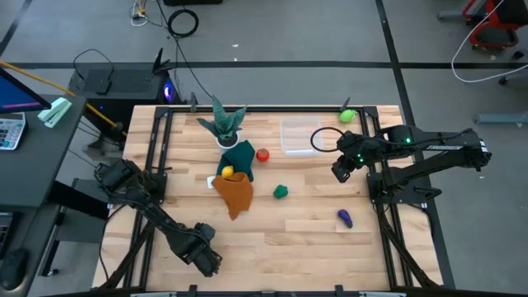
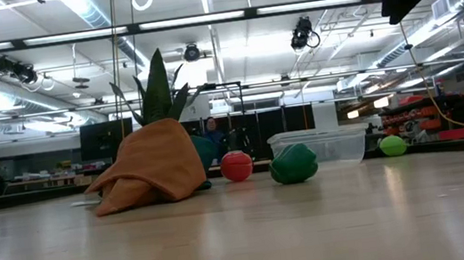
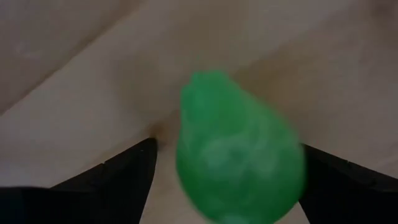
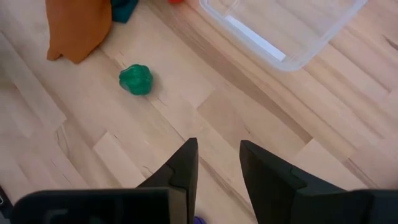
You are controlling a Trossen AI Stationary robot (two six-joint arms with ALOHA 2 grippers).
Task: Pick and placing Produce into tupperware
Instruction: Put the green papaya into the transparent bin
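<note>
Left pincer (image 3: 229, 146): mine, low over the near left part of the table (image 1: 289, 239); jaws spread wide with the light green pear (image 3: 239, 155) between them, a strip of bare wood showing beside one finger, so I count nothing as gripped
Hedge: the pear is blurred, so I cannot tell whether the other finger touches it
Right pincer (image 4: 219, 146): waiting above the table near the tupperware (image 4: 292, 59), fingers parted only a little, holding nothing
Where the pear is: well apart from the tupperware (which stands towards the far right)
How it will handle: I judge it light, hollow and smooth, likely to squirt out of a hard pinch
Where to hold: across the fat belly, not the narrow neck
Looks: bright glossy green, rounded below, tapering to a small top
Other produce: dark green piece (image 4: 135, 79), red (image 1: 262, 154), yellow (image 1: 227, 172), purple (image 1: 345, 218), all outside the box
</note>
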